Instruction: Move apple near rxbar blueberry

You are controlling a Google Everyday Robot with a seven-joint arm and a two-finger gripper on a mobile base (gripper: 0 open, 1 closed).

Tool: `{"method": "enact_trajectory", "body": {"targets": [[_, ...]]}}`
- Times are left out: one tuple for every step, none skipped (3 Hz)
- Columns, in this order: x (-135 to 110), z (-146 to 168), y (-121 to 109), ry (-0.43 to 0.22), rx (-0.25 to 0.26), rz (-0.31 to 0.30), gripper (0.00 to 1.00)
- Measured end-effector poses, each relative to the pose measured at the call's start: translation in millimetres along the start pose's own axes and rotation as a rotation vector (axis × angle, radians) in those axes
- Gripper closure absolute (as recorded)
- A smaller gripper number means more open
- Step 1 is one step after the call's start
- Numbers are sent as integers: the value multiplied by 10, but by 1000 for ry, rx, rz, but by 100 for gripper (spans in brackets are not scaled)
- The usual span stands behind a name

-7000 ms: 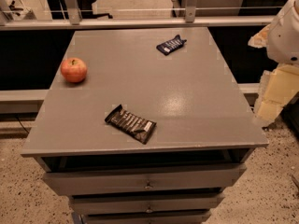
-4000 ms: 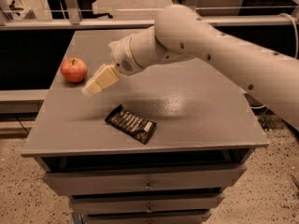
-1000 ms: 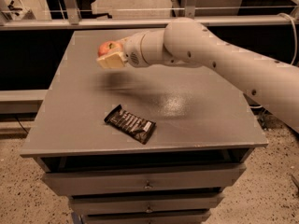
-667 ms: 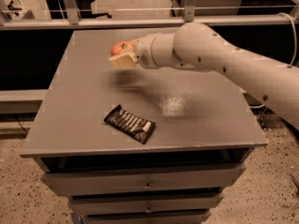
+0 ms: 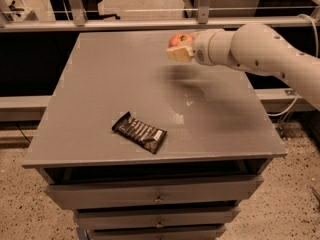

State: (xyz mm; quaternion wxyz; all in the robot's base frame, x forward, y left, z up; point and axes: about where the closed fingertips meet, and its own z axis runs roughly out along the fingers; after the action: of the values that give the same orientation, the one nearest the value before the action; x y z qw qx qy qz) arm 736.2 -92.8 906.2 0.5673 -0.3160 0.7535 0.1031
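Gripper (image 5: 178, 46) of the cream robot arm (image 5: 260, 49) (cut off at the right edge) clamps the small round red-orange apple (image 5: 179, 37) above the far right of the grey metal table (image 5: 110, 84); a finger (image 5: 176, 54) hides its lower half. Black-brown striped wrapper (image 5: 139, 132) lies near the front.

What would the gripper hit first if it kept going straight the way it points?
Probably the table top: the gripper, holding the apple, points picture-left and slightly down above the table, and that line looks otherwise free. The wrapper lies nearer the front. Height is unclear.
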Motion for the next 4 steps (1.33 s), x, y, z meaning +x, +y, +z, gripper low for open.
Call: {"method": "enact_trajectory", "body": {"targets": [[162,-48,-600,25,85,12,100],[334,5,-1009,60,119,26,100],[509,122,-1313,62,116,64,100],[573,271,-1379,46,84,88,82]]}}
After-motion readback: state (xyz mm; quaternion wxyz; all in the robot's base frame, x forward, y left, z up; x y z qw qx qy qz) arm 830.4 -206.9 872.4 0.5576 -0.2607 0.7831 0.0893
